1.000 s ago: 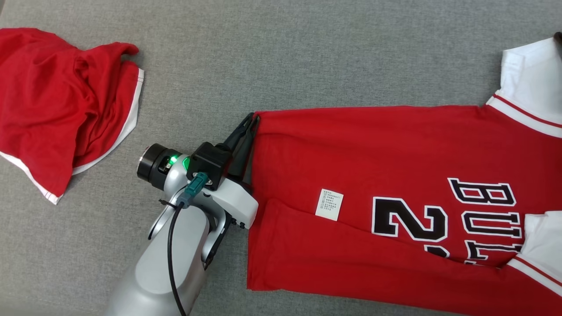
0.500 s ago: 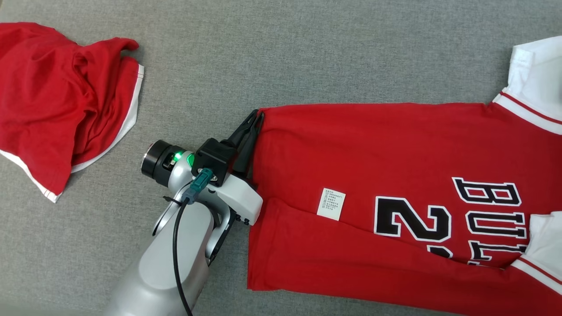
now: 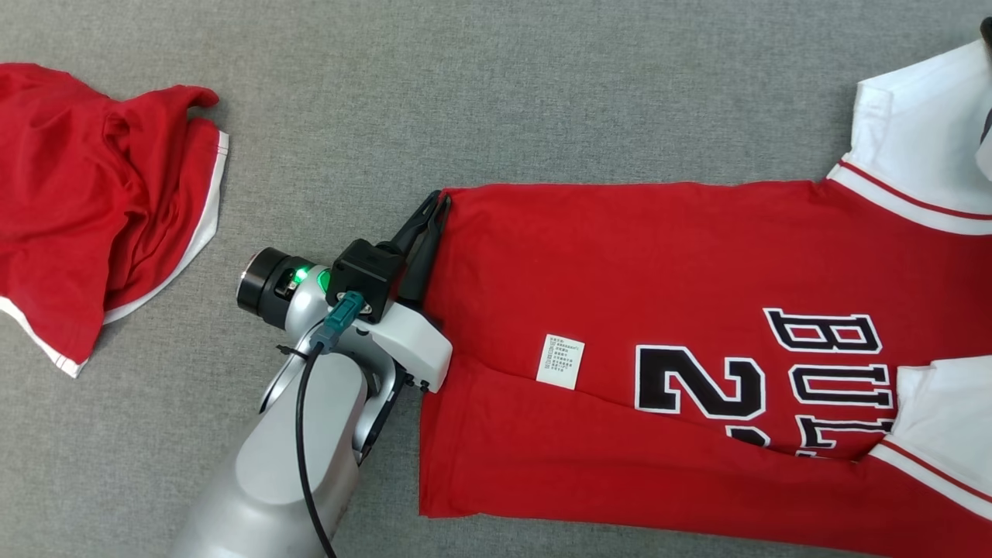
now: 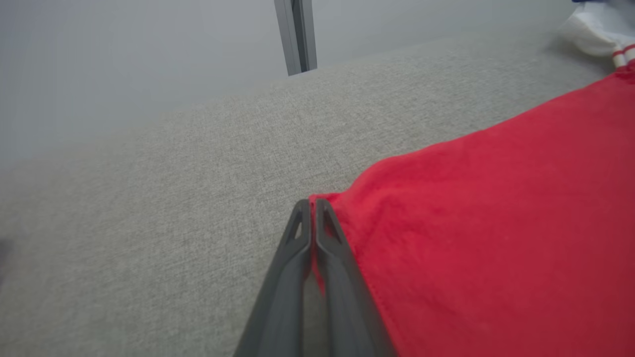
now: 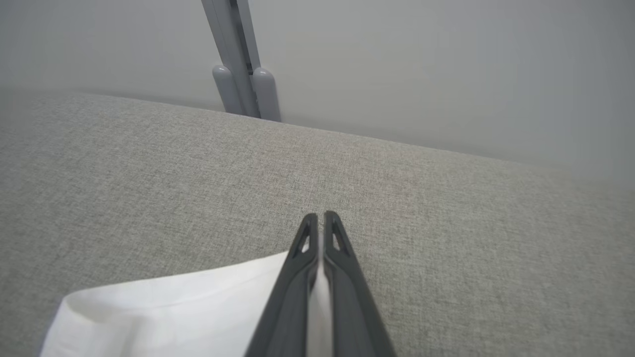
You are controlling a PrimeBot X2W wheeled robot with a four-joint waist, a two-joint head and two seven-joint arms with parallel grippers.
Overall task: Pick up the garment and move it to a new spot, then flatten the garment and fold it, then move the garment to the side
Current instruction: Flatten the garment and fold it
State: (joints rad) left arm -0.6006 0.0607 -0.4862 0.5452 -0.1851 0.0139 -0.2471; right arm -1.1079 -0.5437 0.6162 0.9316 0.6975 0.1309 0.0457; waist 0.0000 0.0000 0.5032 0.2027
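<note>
Because the whole head view shifts from half a second ago, crumpled red garment (image 3: pixel 101 194) included, the camera, not the jersey (image 3: pixel 659 263), is what moves; I judge folding unfinished. Left gripper (image 3: pixel 434 205) pinches its hem corner, right gripper (image 5: pixel 317 218) its white sleeve (image 5: pixel 173 307). The jersey lies on the grey table (image 3: pixel 465 93), long axis across, hem toward the robot's left

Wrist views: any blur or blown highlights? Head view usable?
Head view: sharp, even light, jersey lettering crisp. Left wrist view: left gripper finger bases soft, far wall hazy. Right wrist view: same haze; white sleeve shows little texture.
</note>
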